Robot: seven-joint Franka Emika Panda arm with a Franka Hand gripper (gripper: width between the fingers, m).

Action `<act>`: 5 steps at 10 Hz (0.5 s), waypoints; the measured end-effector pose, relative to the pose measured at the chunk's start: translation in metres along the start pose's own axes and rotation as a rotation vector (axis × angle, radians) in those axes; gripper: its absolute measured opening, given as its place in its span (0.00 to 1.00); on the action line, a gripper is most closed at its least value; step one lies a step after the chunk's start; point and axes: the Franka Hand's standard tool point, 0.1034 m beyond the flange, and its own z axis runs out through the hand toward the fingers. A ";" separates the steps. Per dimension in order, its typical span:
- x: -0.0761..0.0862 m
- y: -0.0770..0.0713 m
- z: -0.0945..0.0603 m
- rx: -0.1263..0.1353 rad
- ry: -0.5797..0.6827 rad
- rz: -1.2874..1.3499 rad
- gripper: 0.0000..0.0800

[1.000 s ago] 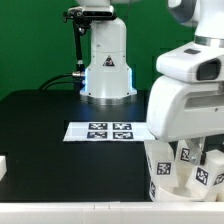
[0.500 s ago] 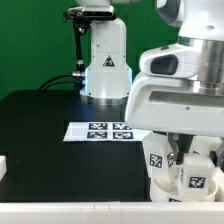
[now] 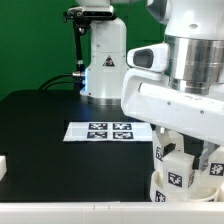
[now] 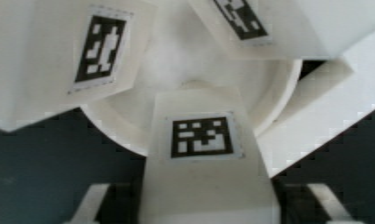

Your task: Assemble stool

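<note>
A black table [image 3: 50,140] fills the scene in the exterior view, with the marker board [image 3: 108,131] lying flat near its middle, its four tags facing up. Behind the board stands the robot's white base [image 3: 106,62] with a glowing blue ring, and a black cable runs off it toward the exterior view's left. At that view's lower left edge a small white block [image 3: 3,166] sits at the table's border; what it is cannot be told. The arm's bulky white wrist housing [image 3: 180,85] hangs over the exterior view's lower right and leaves most of the stool [image 3: 185,172] beneath it in view, so tagged white pieces show under it there, at the table's front corner.

The wrist view gives the stool more plainly. The round seat [image 4: 317,110] shows as a pale curved disc against the dark table. Three chunky white legs rise from it toward the camera, each carrying a black-and-white square tag: one leg [image 4: 202,150] runs straight up the centre, and two others [image 4: 95,60] [image 4: 255,30] lean in from the far side of the seat. The gripper [image 4: 202,200] straddles the centre leg, its fingers [image 4: 81,205] showing on either side of that leg at the near edge. They appear to be pinching the leg between them, with no gap visible.
</note>
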 end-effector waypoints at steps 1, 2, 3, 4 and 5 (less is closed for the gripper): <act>0.000 0.000 -0.001 0.002 0.001 0.000 0.43; 0.002 -0.001 -0.009 0.012 0.004 -0.006 0.64; 0.009 0.000 -0.022 0.029 0.014 -0.008 0.78; 0.012 0.000 -0.036 0.038 0.011 -0.013 0.80; 0.015 0.000 -0.050 0.051 0.014 -0.016 0.80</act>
